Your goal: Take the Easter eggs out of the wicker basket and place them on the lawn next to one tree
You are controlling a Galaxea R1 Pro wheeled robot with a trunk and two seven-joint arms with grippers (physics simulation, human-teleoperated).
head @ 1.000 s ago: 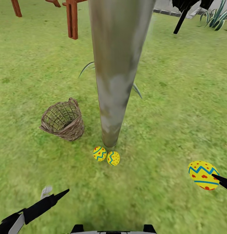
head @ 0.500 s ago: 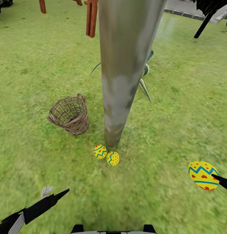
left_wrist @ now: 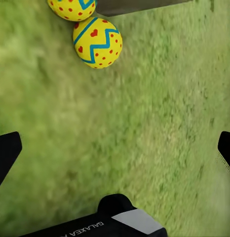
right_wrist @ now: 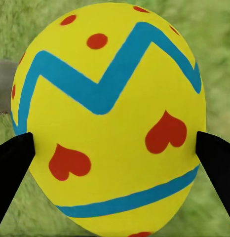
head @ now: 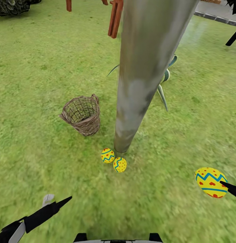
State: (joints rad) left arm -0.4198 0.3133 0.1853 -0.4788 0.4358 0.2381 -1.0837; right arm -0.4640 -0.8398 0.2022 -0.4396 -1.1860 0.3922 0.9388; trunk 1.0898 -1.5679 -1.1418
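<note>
Right gripper (head: 222,184) fingers pinch the third egg (head: 210,182), left gripper (left_wrist: 115,148) fingers spread empty; next, likely lowering it beside the two eggs (head: 114,160) at the tree (head: 138,87)

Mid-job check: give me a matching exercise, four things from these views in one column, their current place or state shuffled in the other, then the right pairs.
Things:
1. wicker basket
2. third egg
3. two eggs
4. left gripper

States:
A. lying on the lawn at the foot of the tree
B. open, nothing between its jaws
C. empty, standing on the grass beside the trunk
D. clamped in the right gripper, off the ground

Pairs: 1-C, 2-D, 3-A, 4-B
</note>
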